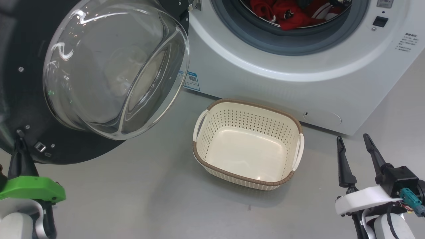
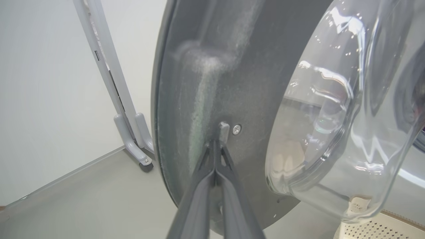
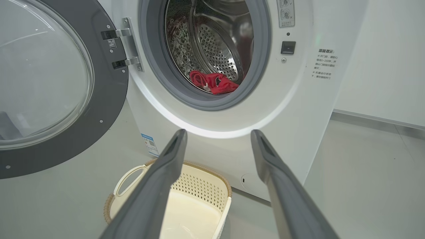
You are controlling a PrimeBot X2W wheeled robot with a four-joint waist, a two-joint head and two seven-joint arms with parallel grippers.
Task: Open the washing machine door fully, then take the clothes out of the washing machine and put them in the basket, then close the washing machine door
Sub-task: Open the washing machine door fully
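Washing machine [image 1: 265, 83] is seen across the upper right of the head view, white front, grey ring round the mouth; in the right wrist view it [image 3: 298, 109] fills the centre, drum open to view.

Washing machine door [image 1: 20, 99] is swung wide open at the upper left of the head view, glass bowl bulging toward the camera; it is hinged at the machine's left side in the right wrist view [image 3: 109, 99].

Basket [image 1: 245, 121] is set on the grey floor [image 1: 132, 192] at frame centre, just in front of the machine, upright, nothing in it; its far rim [image 3: 202, 189] is seen between the fingers in the right wrist view.

Left gripper [image 1: 19, 137] is raised from the lower left corner, green wrist cover [image 1: 33, 189] below it, fingers pointed up at the door's lower rim; in the left wrist view the fingers are pressed together [image 2: 216, 146], nothing between them, tips laid against the door's inner face [image 2: 199, 83] at a small latch tab [image 2: 224, 127].

Right gripper [image 1: 352, 137] is held at the lower right, fingers pointed up-frame, spread wide, nothing held, clear of the basket; it is aimed at the machine front in its own wrist view [image 3: 219, 132].

Clothes [image 1: 289, 16], red, are lying inside the drum at the top edge; seen low in the drum mouth [image 3: 215, 83].
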